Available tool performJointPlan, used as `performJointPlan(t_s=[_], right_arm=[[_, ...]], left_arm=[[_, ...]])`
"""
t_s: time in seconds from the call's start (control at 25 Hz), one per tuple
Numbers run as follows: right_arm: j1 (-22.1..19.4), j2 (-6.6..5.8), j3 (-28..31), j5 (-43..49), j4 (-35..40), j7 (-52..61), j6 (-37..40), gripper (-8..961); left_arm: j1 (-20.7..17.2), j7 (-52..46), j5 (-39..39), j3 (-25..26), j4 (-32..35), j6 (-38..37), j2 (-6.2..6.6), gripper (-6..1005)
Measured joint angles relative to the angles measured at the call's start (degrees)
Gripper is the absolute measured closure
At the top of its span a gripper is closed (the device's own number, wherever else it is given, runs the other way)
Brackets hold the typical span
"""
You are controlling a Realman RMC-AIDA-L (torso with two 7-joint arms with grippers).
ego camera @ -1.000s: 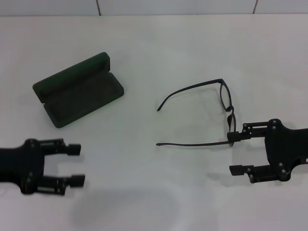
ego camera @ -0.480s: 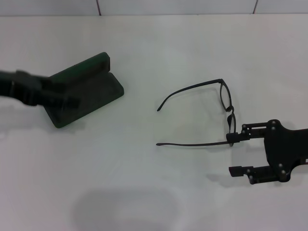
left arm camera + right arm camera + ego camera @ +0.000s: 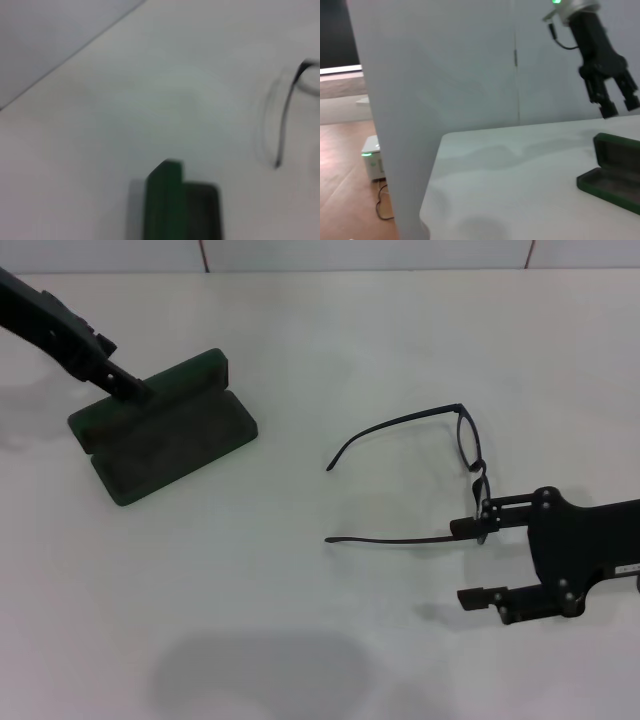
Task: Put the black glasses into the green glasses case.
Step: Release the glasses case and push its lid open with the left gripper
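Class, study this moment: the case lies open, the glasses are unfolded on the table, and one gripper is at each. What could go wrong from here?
1. The right gripper is open, one finger beside the thin temple of the black glasses; it might nudge rather than grasp them.
2. The left gripper hangs above the lid of the green glasses case; it could knock it shut.
3. Unfolded glasses may not fit.

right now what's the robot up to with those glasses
It is setting up to put the black glasses into the green glasses case. The case lies open on the white table, and the glasses lie unfolded beside it, not yet lifted. The right gripper has its jaws open, one finger above the front corner of the frame. The left gripper hangs above the case lid, jaws open and holding nothing.
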State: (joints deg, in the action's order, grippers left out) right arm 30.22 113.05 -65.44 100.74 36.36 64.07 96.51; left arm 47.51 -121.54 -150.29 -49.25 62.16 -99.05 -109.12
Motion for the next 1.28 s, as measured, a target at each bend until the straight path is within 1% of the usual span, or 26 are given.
performJointPlan(t_s=[0.08,0.2,0.28,0.44,0.56,0.8,0.96,1.16,1.28], right_arm=[[0.14,0.37,-0.17,0.26,0.34,0.04,-0.21,278],[-0.12,0.41,-0.14,0.30,0.64,0.04,-0.23,279],[-0.16,0.40,-0.16,0.35,0.45,0.06,-0.28,279],[-0.17,0.46,-0.23,0.40,0.51,0.08,-0.33,279],[-0.20,0.48,-0.28,0.42,0.61,0.20,-0.36,278],[-0.34,0.48,-0.30,0.42,0.37,0.24,-0.36,279],[-0.38,0.36,-0.30,0.42,0.17,0.26,-0.42,279],[-0.37,0.38,-0.30,0.42,0.12,0.26,-0.54,279],[-0.36,0.42,-0.30,0.43,0.12,0.26,-0.57,279]], left_arm=[[1.42,0.06,-3.12,-1.24,-1.64,2.05,-0.78,141],[3.66,0.08,-6.19,-4.03,-5.29,6.61,-2.05,142],[4.13,0.03,-7.02,-5.83,-7.37,9.63,-2.58,142],[4.22,-0.13,-7.39,-7.59,-9.55,13.47,-3.03,143],[4.26,-0.29,-7.82,-8.40,-10.48,15.11,-3.13,144],[4.14,0.18,-8.28,-8.55,-10.17,16.30,-3.57,145],[3.79,1.27,-8.50,-9.90,-9.89,16.58,-3.85,146],[3.54,1.90,-9.29,-10.08,-9.89,16.81,-4.37,292],[3.54,1.97,-9.68,-10.08,-9.88,16.86,-4.39,398]])
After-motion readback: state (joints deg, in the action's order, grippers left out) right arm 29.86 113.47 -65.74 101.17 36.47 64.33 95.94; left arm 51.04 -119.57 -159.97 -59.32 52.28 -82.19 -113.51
